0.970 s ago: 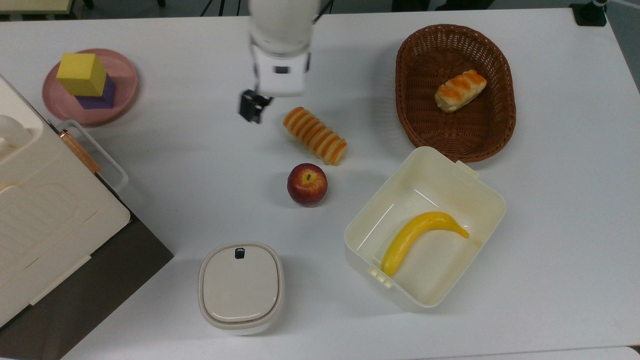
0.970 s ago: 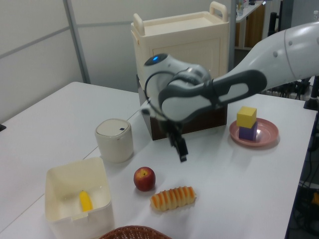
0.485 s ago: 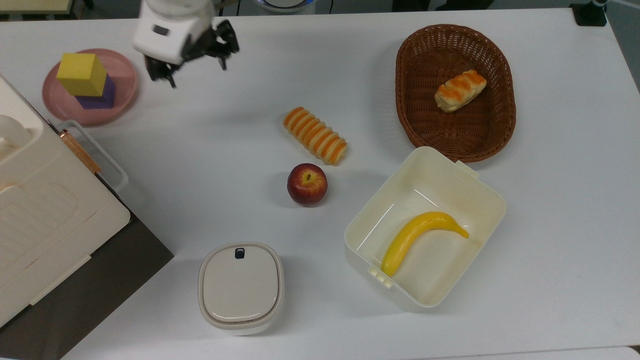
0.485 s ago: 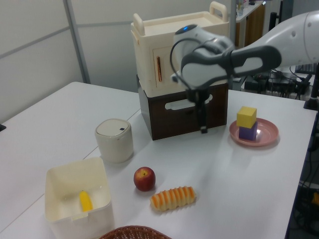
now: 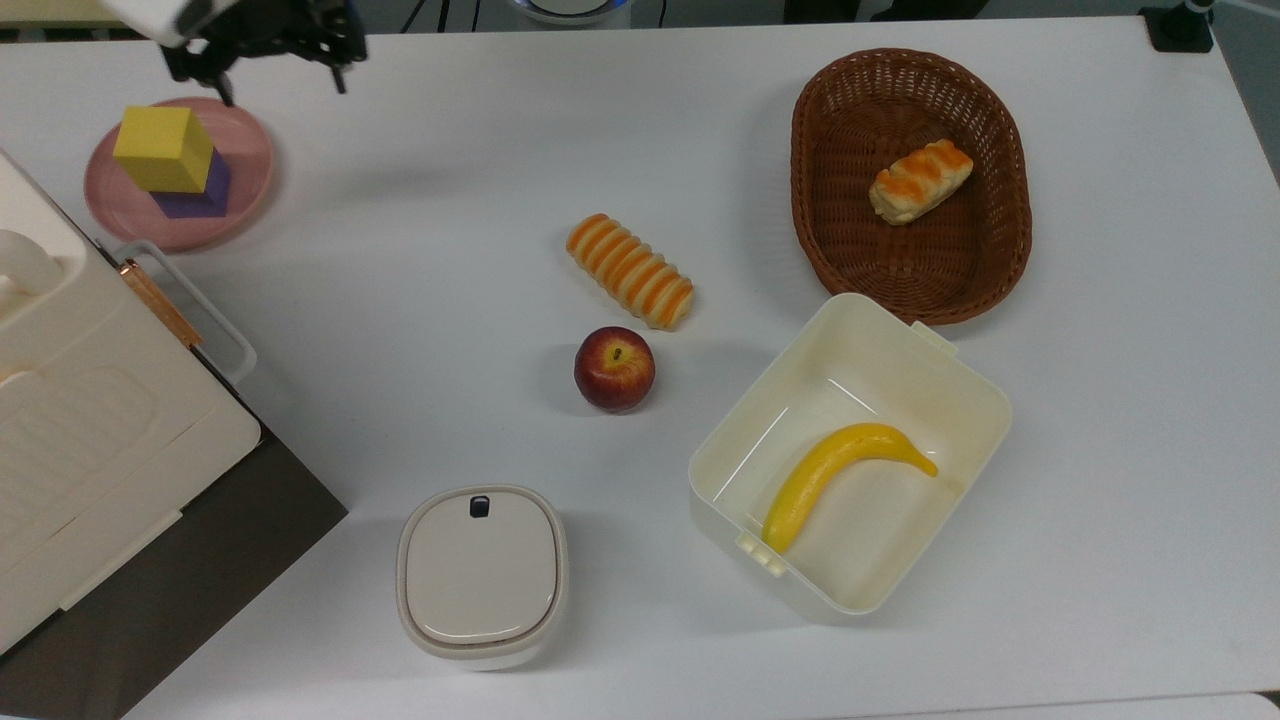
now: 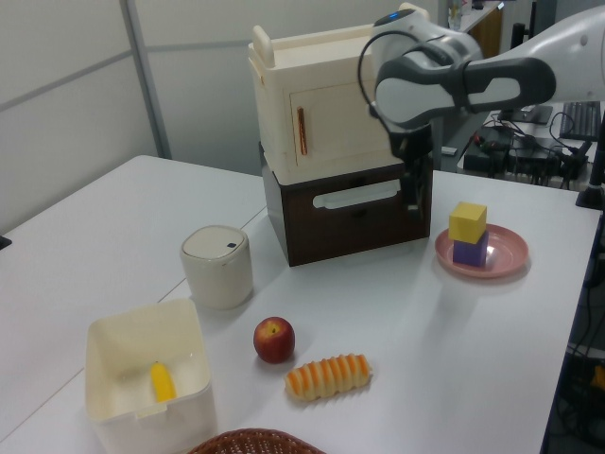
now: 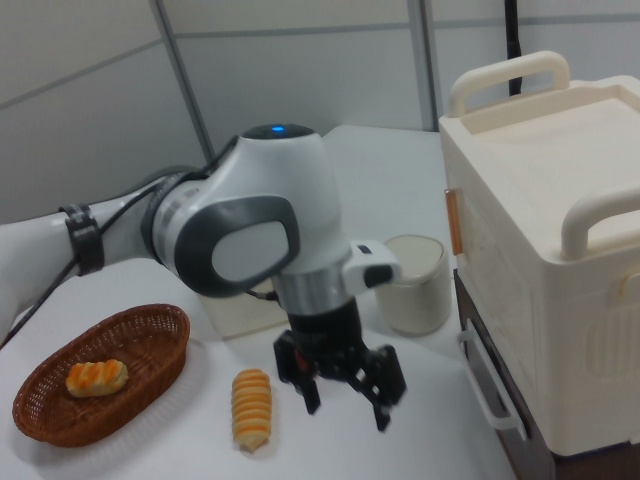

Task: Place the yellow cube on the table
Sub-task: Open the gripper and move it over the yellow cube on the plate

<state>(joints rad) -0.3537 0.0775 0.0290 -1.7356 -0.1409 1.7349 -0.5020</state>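
gripper spread, empty, above table near pink plate | yellow cube on purple cube on plate | left view: gripper against cabinet; right view: splayed fingers | 2 cubes, 2 bread rolls, 1 apple, 1 banana

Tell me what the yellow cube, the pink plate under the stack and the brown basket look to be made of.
Yellow cube: likely foam or matte plastic; flat colour, no shine, sharp edges.
Pink plate: probably plastic or glazed ceramic; smooth, faint sheen on the rim.
Brown basket: woven wicker or rattan-like strands; open weave visible along the wall.
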